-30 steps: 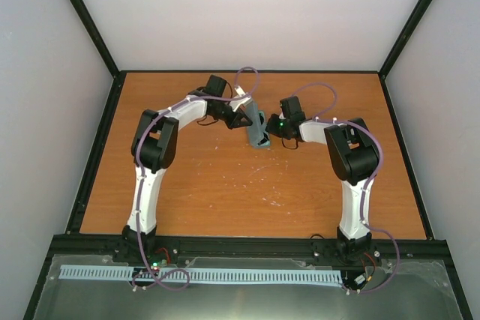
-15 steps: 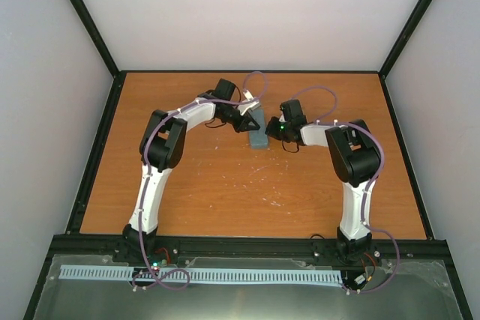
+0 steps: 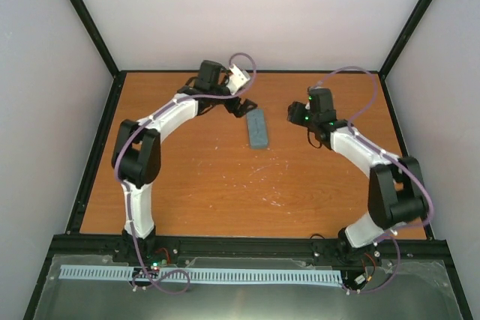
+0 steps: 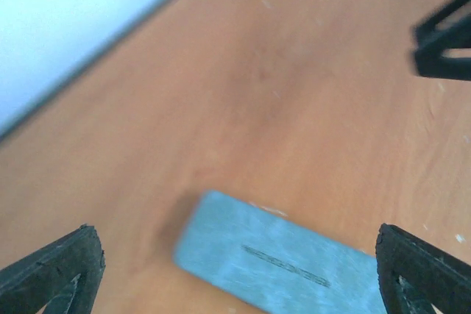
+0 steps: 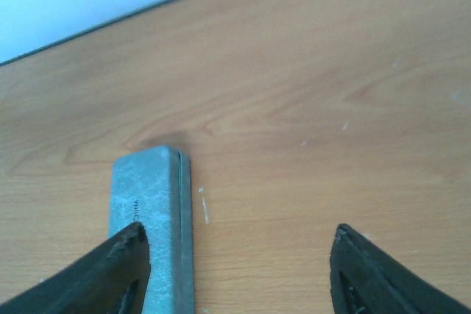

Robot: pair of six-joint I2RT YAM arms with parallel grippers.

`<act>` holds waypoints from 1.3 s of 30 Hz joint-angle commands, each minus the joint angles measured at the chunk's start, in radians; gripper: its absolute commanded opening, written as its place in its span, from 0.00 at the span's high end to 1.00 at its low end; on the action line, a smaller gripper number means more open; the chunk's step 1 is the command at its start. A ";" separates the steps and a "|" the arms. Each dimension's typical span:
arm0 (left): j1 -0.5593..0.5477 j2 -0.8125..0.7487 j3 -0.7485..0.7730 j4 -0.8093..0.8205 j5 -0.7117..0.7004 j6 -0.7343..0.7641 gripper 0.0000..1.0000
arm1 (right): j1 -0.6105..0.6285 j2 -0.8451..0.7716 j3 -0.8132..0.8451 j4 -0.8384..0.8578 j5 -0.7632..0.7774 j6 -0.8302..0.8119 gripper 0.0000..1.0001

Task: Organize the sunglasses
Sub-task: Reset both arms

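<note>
Case [image 3: 257, 128]: closed, laid flat on the tabletop [image 3: 195, 185] toward the far edge, mid-width.
Sunglasses: not seen; their place cannot be told.
Left gripper [image 3: 241, 106]: jaws spread wide, nothing held.
Right gripper [image 3: 294, 114]: jaws parted, nothing held.

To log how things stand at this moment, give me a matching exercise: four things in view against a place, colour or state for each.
Things:
1. case
2. left gripper
3. right gripper
4. table

Descriptions:
a. orange-brown wood
b. closed, lying flat, nothing touching it
c. jaws open, to the right of the case
d. jaws open, to the left of the case, near the back wall

Pairs: 1-b, 2-d, 3-c, 4-a
</note>
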 commanded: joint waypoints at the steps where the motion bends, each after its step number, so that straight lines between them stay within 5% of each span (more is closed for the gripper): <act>1: 0.097 -0.094 -0.017 0.124 -0.098 -0.126 0.01 | -0.010 -0.140 -0.082 -0.049 0.109 -0.096 0.26; 5: 0.150 -0.155 -0.080 0.123 -0.141 -0.180 0.01 | -0.011 -0.264 -0.203 -0.051 0.095 -0.087 0.00; 17: 0.181 -0.442 -0.443 0.217 -0.235 -0.216 0.01 | -0.011 -0.632 -0.451 -0.120 0.103 -0.049 0.00; 39: 0.211 -0.436 -0.443 0.140 -0.221 -0.216 0.01 | -0.011 -0.569 -0.464 -0.039 0.098 -0.090 0.00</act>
